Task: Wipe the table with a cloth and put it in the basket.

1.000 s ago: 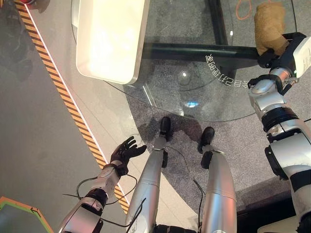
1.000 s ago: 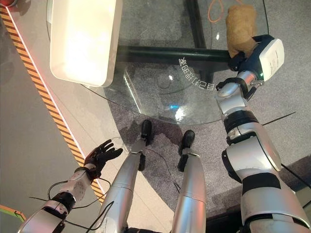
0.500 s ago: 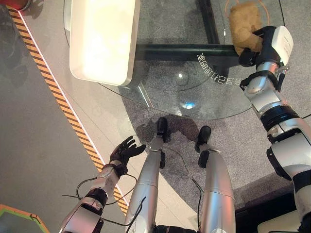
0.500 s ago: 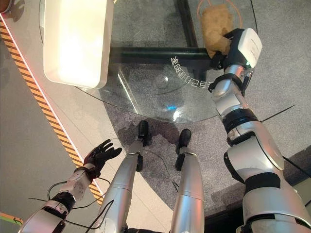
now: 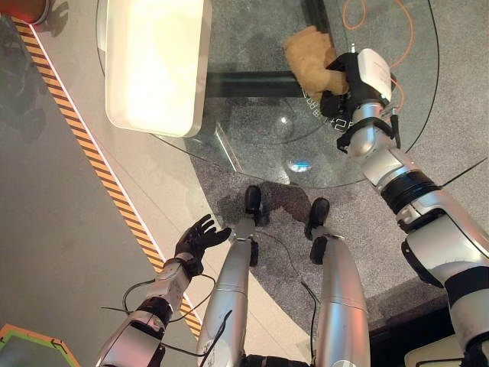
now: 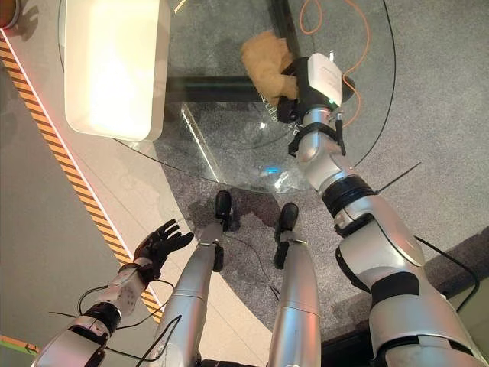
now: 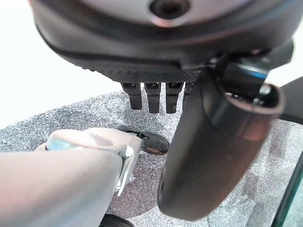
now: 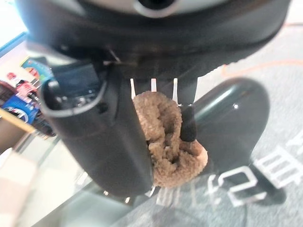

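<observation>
A tan fluffy cloth (image 5: 307, 55) lies bunched on the round glass table (image 5: 252, 122), near its middle. My right hand (image 5: 336, 79) presses on the cloth's near side, thumb and fingers curled round it. In the right wrist view the cloth (image 8: 168, 137) sits pinched between the thumb and the fingers. A white rectangular basket (image 5: 153, 61) stands on the table's left part. My left hand (image 5: 200, 237) hangs low beside the table over the floor, its fingers (image 7: 150, 97) straight and holding nothing.
Under the glass, a dark beam (image 5: 244, 82) of the table's frame runs across. An orange cable (image 5: 382, 27) loops on the grey carpet beyond. Yellow-black striped tape (image 5: 92, 145) crosses the floor at the left. A red object (image 5: 23, 9) sits at the far left corner.
My right hand has swept the cloth leftwards across the glass, from the table's right edge towards its middle. The left hand has stayed where it was.
</observation>
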### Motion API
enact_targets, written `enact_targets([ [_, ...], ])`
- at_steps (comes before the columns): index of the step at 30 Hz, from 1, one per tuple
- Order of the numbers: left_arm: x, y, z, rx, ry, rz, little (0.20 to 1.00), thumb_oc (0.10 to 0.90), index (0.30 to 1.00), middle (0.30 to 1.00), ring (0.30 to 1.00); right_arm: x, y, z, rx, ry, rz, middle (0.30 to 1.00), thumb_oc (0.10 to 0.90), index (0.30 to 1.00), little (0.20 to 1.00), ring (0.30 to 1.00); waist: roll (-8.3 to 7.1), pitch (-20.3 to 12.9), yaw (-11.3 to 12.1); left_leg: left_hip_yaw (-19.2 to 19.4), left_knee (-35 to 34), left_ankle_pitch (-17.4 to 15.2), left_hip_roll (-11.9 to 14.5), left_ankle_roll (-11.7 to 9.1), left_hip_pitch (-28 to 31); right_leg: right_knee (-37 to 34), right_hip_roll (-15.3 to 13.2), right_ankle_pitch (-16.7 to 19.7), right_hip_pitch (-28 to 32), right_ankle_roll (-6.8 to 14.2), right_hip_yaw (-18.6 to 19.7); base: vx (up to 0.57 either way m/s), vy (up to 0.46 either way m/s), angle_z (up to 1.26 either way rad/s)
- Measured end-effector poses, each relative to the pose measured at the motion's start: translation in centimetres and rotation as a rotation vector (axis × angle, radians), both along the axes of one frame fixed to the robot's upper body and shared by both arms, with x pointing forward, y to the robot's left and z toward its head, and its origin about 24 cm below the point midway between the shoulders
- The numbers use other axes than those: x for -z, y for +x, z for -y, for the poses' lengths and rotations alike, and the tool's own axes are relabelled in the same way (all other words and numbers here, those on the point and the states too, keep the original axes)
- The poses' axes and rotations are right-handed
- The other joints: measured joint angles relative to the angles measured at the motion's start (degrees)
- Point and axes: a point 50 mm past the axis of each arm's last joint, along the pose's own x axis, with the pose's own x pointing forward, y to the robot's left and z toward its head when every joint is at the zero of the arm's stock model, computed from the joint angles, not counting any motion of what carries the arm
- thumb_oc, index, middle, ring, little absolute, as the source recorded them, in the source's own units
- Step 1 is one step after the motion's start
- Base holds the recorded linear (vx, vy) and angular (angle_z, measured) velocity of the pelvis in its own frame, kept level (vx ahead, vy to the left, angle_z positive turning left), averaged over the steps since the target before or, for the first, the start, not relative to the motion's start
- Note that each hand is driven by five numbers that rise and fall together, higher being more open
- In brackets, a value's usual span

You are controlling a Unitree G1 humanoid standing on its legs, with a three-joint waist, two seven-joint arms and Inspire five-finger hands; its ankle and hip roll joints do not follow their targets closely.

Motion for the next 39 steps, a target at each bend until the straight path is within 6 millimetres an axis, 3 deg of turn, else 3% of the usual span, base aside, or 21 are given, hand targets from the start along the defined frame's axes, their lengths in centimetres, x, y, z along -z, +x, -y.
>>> enact_targets([
  [23,-0.1,0.2,1.2,-0.007,-0.016,0.005,0.9,0.8,0.9,0.9,0.9,5.0,-1.1,-5.0,-0.23,-0.056,-0.198,0.3,0.1,0.3,0.2,0.3,0.07,-0.04,0.34,0.08,-0.59,0.09,0.12,-0.56,1.42,1.06,0.0,-0.87,0.58,-0.08,0.04,0.0,0.0,0.0],
  [35,-0.1,0.2,1.3,-0.014,-0.018,0.004,0.9,0.8,0.9,0.9,0.9,5.3,-1.2,-5.3,-0.242,-0.065,-0.206,0.3,0.1,0.3,0.2,0.3,0.07,-0.04,0.32,0.08,-0.65,0.14,0.13,-0.49,1.46,1.09,0.02,-0.84,0.6,-0.27,0.03,0.0,0.0,0.0],
  [39,-0.5,0.5,0.8,-0.109,-0.009,0.033,0.9,0.8,0.9,0.9,0.9,5.7,-1.2,-5.0,-0.218,-0.05,-0.195,0.3,0.1,0.3,0.2,0.3,0.07,-0.04,0.72,0.07,-0.66,0.27,0.13,-0.31,1.95,1.09,0.0,-0.81,1.15,-0.39,0.04,0.0,0.0,0.0],
])
